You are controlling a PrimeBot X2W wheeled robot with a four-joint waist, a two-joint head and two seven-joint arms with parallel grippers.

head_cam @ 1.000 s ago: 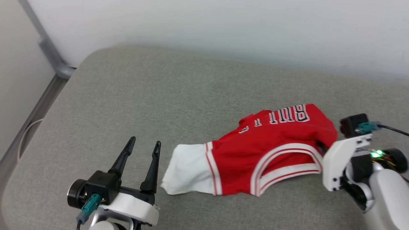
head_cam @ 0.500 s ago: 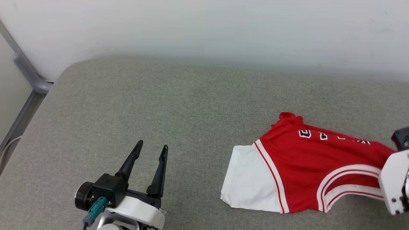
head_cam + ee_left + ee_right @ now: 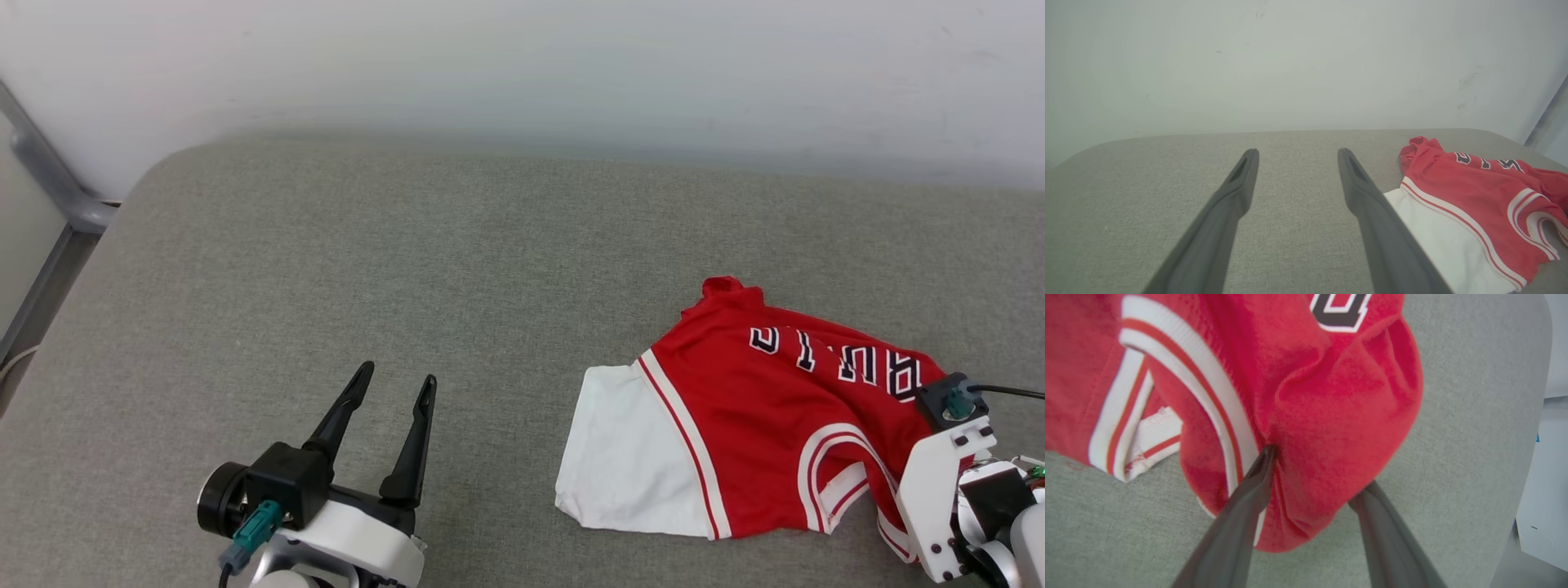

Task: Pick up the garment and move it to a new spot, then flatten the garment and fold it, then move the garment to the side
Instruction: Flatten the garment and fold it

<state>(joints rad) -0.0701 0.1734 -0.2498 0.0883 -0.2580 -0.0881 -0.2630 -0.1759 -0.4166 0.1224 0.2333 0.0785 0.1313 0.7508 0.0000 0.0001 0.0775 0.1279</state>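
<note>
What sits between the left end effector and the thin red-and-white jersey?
Just bare grey fabric cushion, in the head view, separating left end effector from jersey.

Left gripper [image 3: 397,375]: long dark tapered fingers [image 3: 409,457], black housing [image 3: 286,482], teal connector [image 3: 251,527], white shell [image 3: 351,539]. Right wrist bracket [image 3: 935,490]: white, screw-holed, teal plug [image 3: 955,402], black cable [image 3: 1008,393].

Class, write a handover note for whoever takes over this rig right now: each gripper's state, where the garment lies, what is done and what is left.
Left gripper: open, empty, over the grey cushion.
Right gripper: open, a bunched red fold of the garment between its fingers.
Garment: crumpled on the cushion's right part, white sleeve towards the left gripper.
Done: no flattening or folding shows.
Left: flatten, fold, move aside.
</note>
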